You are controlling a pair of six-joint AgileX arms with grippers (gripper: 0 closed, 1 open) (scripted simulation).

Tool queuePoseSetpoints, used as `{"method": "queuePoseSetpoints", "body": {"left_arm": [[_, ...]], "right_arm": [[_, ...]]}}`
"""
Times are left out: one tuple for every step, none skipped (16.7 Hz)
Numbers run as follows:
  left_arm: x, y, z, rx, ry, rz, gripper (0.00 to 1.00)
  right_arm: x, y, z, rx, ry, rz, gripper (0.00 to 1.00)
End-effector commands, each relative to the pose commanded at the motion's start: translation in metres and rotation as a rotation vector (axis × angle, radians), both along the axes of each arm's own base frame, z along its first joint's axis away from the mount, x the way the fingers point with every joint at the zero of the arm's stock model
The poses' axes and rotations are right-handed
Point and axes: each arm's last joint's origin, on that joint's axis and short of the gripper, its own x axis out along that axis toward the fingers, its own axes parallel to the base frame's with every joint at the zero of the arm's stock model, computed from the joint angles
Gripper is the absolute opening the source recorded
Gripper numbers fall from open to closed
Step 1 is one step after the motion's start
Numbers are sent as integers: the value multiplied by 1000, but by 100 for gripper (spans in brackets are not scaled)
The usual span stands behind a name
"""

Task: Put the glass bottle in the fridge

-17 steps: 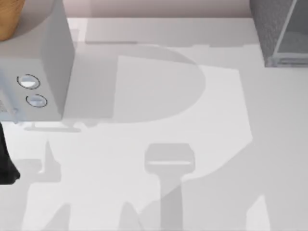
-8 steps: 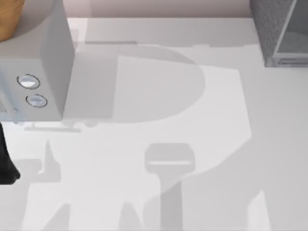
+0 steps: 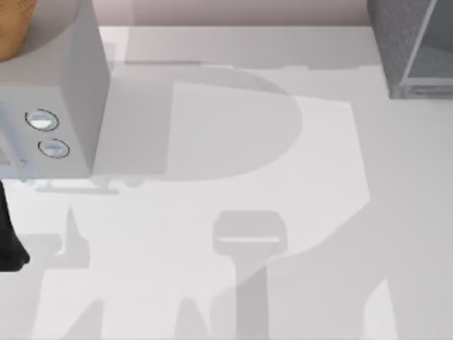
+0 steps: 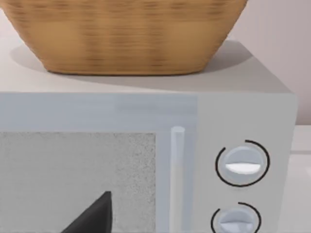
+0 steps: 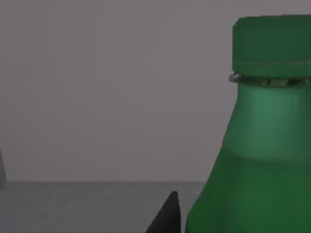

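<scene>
While the table (image 3: 233, 142) lies pale under broad shadows in the top view, the fridge (image 3: 414, 42) sits at about one o'clock, at the far right corner, dark grey and speckled with a paler see-through door panel. At about ten o'clock, on the left side, stands a light grey box (image 3: 64, 106) with two round dials, one just below the other, and a woven basket (image 3: 14, 25) rests on its top. A dark part of the left arm (image 3: 8, 241) shows at nine o'clock, at the table's left edge.

From the left wrist view the same box (image 4: 233, 145) faces the camera, its speckled window beside the dials and the basket (image 4: 126, 39) on top; one dark tip of the left jaws (image 4: 95, 216) shows, and how wide they stand cannot be told.

From the right wrist view the bottle (image 5: 257, 165) stands upright, very close, green with a green cap, just beside a dark tip of the right jaws (image 5: 167, 216); whether they hold it cannot be told.
</scene>
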Motion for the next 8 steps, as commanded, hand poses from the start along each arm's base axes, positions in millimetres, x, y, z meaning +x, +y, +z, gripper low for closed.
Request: {"method": "queuePoseSetpoints", "body": {"left_arm": [[0,0,0,0,0,0,100],[0,0,0,0,0,0,100],[0,0,0,0,0,0,100],[0,0,0,0,0,0,100],[0,0,0,0,0,0,100],[0,0,0,0,0,0,100],[0,0,0,0,0,0,100],[0,0,0,0,0,0,100]], "right_arm": [[0,0,0,0,0,0,91],[0,0,0,0,0,0,98],[0,0,0,0,0,0,100],[0,0,0,0,0,0,100],[0,0,0,0,0,0,100],[0,0,0,0,0,0,100],[0,0,0,0,0,0,100],[0,0,0,0,0,0,100]]}}
